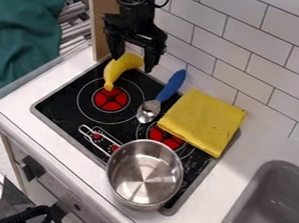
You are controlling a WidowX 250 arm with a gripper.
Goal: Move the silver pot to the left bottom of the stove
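1. Pot [144, 176]: upright, empty, at the stove's near right, partly over its front rim; not at left bottom, so move undone.
2. Handle [99, 142]: wire loop, points left toward the target side. Step in hand, I judge: reach and grasp.
3. Best grip: rim wall or handle near the pot. Handle tip is risky – the pot could swing or tip.
4. Lift slightly, keep level, carry left, set down flat on the stove [62, 108]; mind the front edge.
5. Cloth [203, 120]: just behind pot, don't drag it.
6. Spoon [160, 97]: farther back, steer around.
7. Banana [121, 68]: far left. Gripper [133, 64] above it, fingers wide apart, nothing held – clear banana before coming forward.
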